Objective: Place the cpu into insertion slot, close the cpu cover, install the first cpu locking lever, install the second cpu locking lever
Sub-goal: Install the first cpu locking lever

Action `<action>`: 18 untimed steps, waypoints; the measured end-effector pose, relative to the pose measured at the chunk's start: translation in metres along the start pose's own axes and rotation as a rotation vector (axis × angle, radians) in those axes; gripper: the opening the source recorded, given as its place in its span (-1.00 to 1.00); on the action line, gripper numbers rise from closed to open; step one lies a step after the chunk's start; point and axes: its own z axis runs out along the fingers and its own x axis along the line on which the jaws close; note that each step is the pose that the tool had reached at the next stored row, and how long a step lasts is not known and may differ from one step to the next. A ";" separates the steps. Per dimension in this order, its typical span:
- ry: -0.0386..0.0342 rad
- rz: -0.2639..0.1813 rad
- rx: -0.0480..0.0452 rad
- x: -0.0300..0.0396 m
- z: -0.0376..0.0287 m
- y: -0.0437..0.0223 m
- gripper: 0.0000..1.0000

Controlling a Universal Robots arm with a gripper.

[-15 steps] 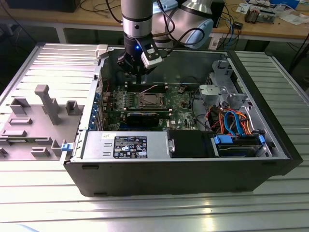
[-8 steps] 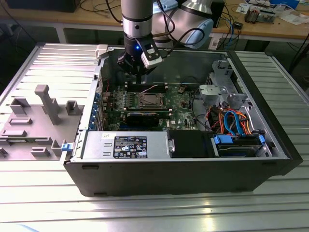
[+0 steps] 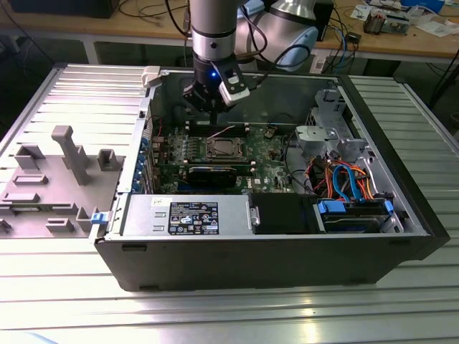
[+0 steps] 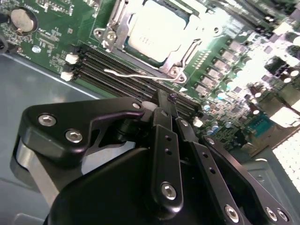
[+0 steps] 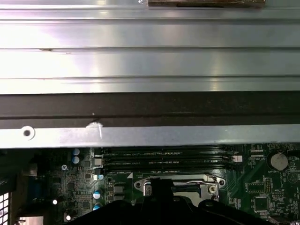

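— Cpu (image 4: pixel 154 30) against the gripper (image 4: pixel 168 97)?
— Just beyond the fingertips (image 4: pixel 162 112), seated in the insertion slot (image 4: pixel 175 71), framed by the cpu cover (image 4: pixel 119 21).
— Grip?
— Pressed together, nothing between; thin wire lever (image 4: pixel 140 75) close by.

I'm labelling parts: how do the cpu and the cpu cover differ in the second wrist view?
The cpu is a solid, plain square; the cpu cover is an open frame. The cpu lies inside the window; the cpu cover rings it. Both are silver-grey metal and lie flat.
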 end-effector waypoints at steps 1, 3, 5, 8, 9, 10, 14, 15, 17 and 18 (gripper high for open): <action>0.0004 0.000 -0.0035 -0.0037 0.0015 -0.0001 -0.79; 0.0004 0.000 -0.0036 -0.0056 0.0031 -0.0002 -0.79; 0.0005 0.000 -0.0033 -0.0066 0.0040 -0.0003 -0.79; 0.0005 0.000 -0.0034 -0.0067 0.0042 -0.0003 -0.79; 0.0004 0.000 -0.0034 -0.0067 0.0043 -0.0003 -0.79; 0.0005 0.000 -0.0034 -0.0067 0.0043 -0.0003 -0.79; 0.0004 0.000 -0.0034 -0.0067 0.0043 -0.0003 -0.79; 0.0005 0.000 -0.0034 -0.0067 0.0043 -0.0003 -0.79; 0.0004 0.000 -0.0034 -0.0067 0.0044 -0.0003 -0.79; 0.0005 0.000 -0.0034 -0.0067 0.0044 -0.0003 -0.79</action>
